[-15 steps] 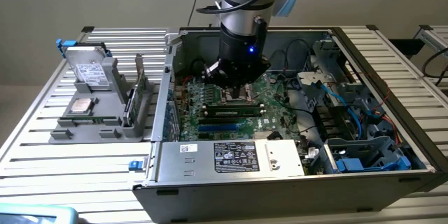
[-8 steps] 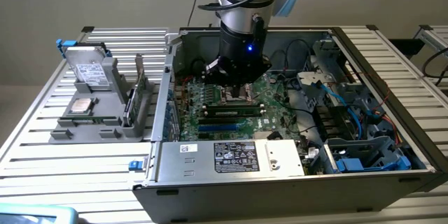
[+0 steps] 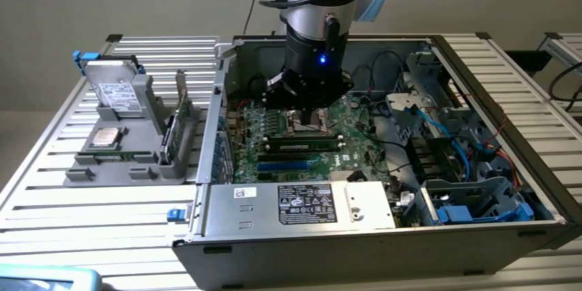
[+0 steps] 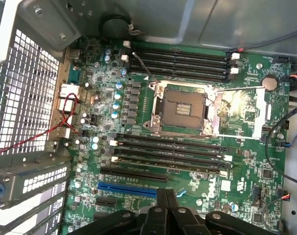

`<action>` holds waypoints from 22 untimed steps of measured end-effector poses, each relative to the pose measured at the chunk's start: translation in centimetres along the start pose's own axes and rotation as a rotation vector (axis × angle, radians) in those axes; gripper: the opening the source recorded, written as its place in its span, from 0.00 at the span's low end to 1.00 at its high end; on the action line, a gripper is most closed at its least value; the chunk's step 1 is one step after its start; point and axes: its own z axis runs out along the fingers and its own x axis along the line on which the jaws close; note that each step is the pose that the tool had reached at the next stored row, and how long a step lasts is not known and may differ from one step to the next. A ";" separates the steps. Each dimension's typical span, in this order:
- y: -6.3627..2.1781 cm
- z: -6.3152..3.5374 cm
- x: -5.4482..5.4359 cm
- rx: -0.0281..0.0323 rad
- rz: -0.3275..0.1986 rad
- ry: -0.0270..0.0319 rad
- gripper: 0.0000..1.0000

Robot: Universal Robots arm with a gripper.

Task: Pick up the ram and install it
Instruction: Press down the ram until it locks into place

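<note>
**Ram seated in slot, pincer above the board**

The long, flat dark-green ram stick (image 3: 304, 145) lies in a motherboard slot, at 6 o'clock from the silver CPU socket (image 4: 184, 108). The black pincer (image 4: 166, 198) hangs over the green motherboard (image 3: 355, 117) inside the open grey computer case (image 3: 272, 236), fingers pressed together, gripping nothing.

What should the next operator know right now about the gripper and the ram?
Gripper: shut, holding nothing, hovering over the green motherboard near the empty metal CPU socket.
Ram: the long dark-green ram stick with a white label lies along a memory slot inside the open grey computer case.
Done: pick-up and placement, it seems.
Left: full seating in the slot is not confirmed from these views.
</note>
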 end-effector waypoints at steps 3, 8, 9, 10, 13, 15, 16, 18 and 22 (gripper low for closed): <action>0.01 -0.20 0.0 -0.0008 0.030 0.0015 0.11; 0.03 -0.59 0.0 -0.0019 0.078 0.0036 0.11; 0.04 -0.72 0.0 -0.0021 0.088 0.0042 0.11; 0.05 -0.85 0.0 -0.0023 0.096 0.0048 0.11; 0.08 -1.25 0.0 -0.0031 0.122 0.0065 0.11; 0.10 -1.55 0.0 -0.0035 0.139 0.0074 0.11; 0.12 -1.71 0.0 -0.0037 0.148 0.0078 0.11; 0.15 -2.04 0.0 -0.0041 0.165 0.0084 0.11; 0.21 -2.76 0.0 -0.0049 0.200 0.0088 0.11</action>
